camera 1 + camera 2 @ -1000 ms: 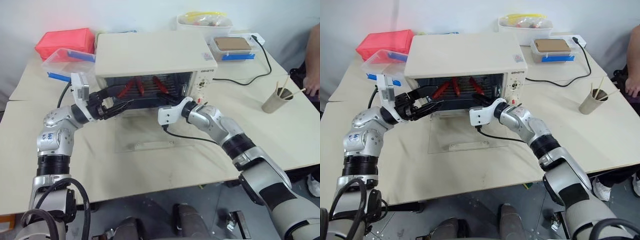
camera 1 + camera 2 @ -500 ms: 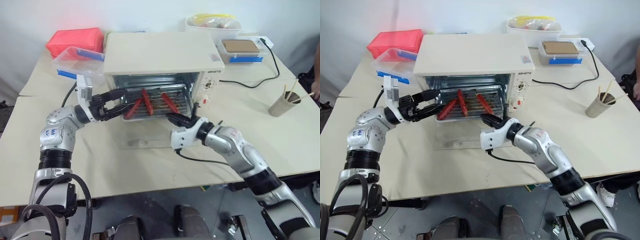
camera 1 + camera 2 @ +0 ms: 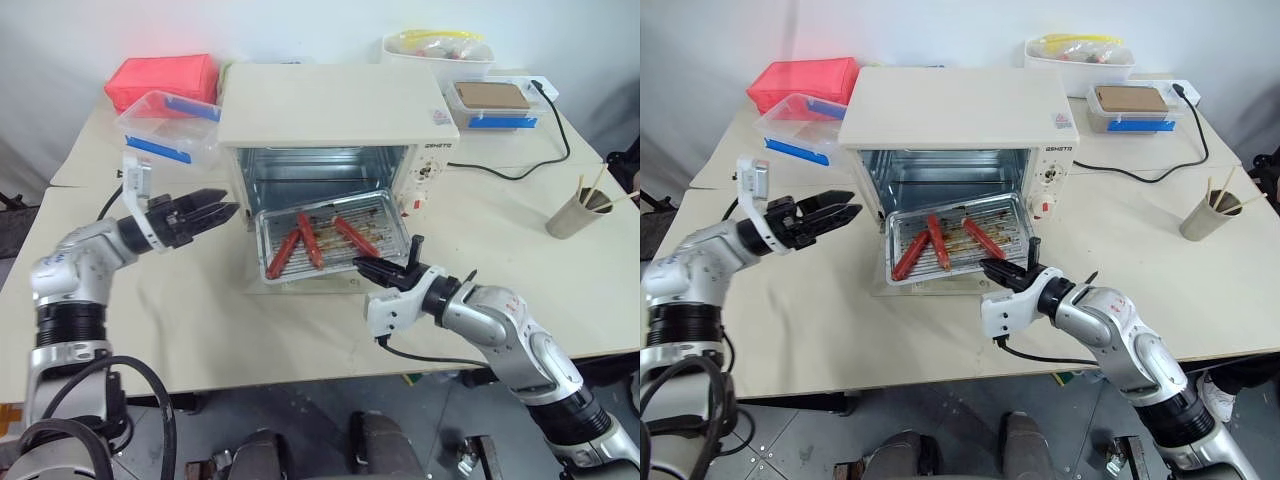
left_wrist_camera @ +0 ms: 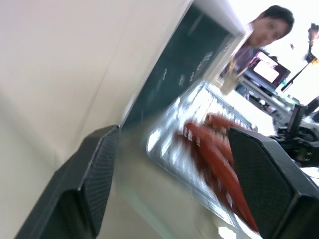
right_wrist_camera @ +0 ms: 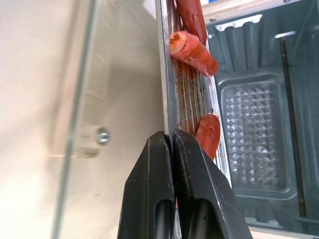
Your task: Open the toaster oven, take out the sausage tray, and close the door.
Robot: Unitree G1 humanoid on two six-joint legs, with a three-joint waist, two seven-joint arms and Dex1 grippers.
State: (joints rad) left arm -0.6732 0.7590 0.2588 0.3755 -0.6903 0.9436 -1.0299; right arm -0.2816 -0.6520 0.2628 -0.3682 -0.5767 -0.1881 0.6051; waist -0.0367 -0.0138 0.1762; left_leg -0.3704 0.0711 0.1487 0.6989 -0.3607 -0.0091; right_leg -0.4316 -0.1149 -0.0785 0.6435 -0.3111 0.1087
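Centre frame, shiny silver rectangular sausage tray (image 3: 335, 238) sits long axis left-right, before cream-white boxy toaster oven (image 3: 335, 110); right gripper (image 3: 368, 268) fingers pinch its front rim; left gripper (image 3: 215, 209) fingers spread, empty, mid-left.

The pale bench (image 3: 200, 320) carries the oven (image 3: 335, 120) near its middle. At the oven's left side sit a clear box (image 3: 170, 125) and a red box (image 3: 160, 80). To its right lie a cord (image 3: 520, 170) and a paper cup (image 3: 572, 212), with two more containers (image 3: 498, 100) behind.
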